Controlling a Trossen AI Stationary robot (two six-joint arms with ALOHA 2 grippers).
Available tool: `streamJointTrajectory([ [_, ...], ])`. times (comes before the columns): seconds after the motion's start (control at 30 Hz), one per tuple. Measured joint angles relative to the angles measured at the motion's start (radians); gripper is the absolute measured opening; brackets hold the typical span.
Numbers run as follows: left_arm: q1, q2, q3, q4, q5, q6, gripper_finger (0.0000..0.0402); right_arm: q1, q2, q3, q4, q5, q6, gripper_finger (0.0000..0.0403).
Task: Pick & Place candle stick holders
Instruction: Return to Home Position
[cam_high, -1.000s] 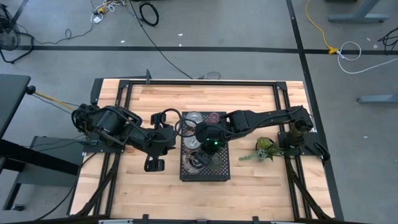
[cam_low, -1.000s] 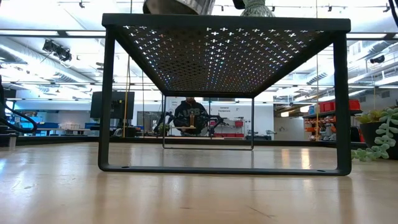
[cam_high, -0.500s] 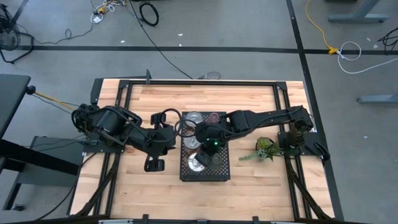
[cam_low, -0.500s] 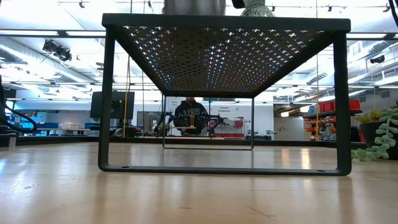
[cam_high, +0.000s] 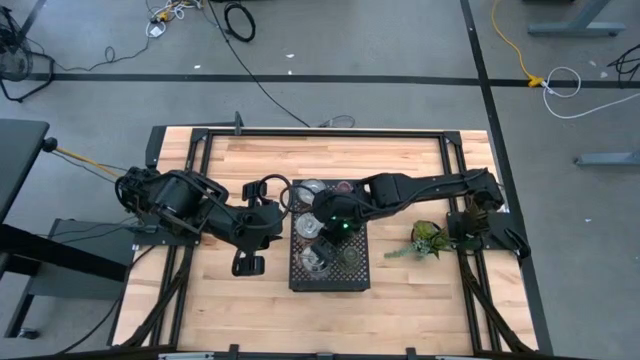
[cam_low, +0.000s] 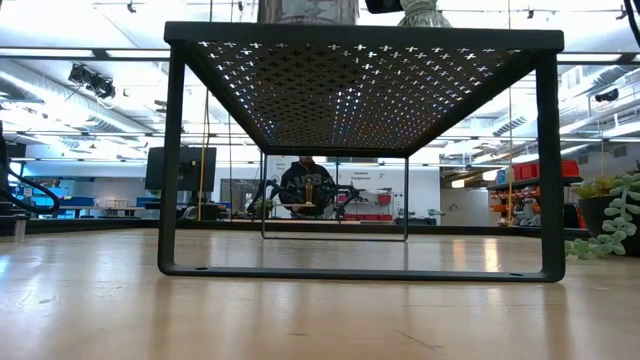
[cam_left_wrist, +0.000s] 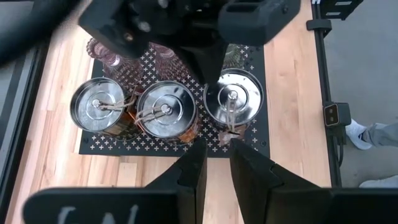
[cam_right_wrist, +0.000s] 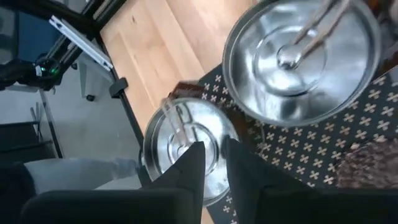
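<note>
A black perforated tray (cam_high: 330, 282) stands on legs (cam_low: 172, 160) at the table's middle. Three silvery holders stand in a row along its left side (cam_left_wrist: 101, 107) (cam_left_wrist: 166, 110) (cam_left_wrist: 234, 99). Pink holders (cam_left_wrist: 106, 55) stand at its far end, and an olive-green one (cam_high: 350, 256) at its near right. My right gripper (cam_right_wrist: 211, 146) hovers over the tray (cam_high: 322, 228) above a silvery holder (cam_right_wrist: 180, 140), open by a narrow gap. My left gripper (cam_left_wrist: 217, 152) waits just left of the tray (cam_high: 290, 207), also narrowly open and empty.
A green plant sprig (cam_high: 425, 240) lies on the table right of the tray and shows at the right of the low view (cam_low: 610, 220). Bare wood lies near and far of the tray. A person (cam_low: 305, 185) sits far behind the table.
My right gripper has barely moved over the tray. The near silvery holder, tilted a second ago in the low view, now stands upright on the tray.
</note>
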Motion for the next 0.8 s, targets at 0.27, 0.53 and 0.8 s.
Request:
streamJointTrajectory([
  [0.27, 0.0, 0.0, 0.0, 0.0, -0.006, 0.001, 0.0073, -0.018, -0.063, 0.0, 0.078, -0.001, -0.022, 0.0065],
  [0.53, 0.002, -0.011, -0.001, 0.0, -0.187, 0.122, 0.0073, -0.051, -0.216, 0.0, 0.046, 0.097, -0.176, 0.004],
  [0.8, 0.059, -0.075, -0.001, 0.0, -0.187, 0.172, 0.0073, -0.012, -0.416, 0.001, -0.022, 0.366, -0.352, 0.0012],
])
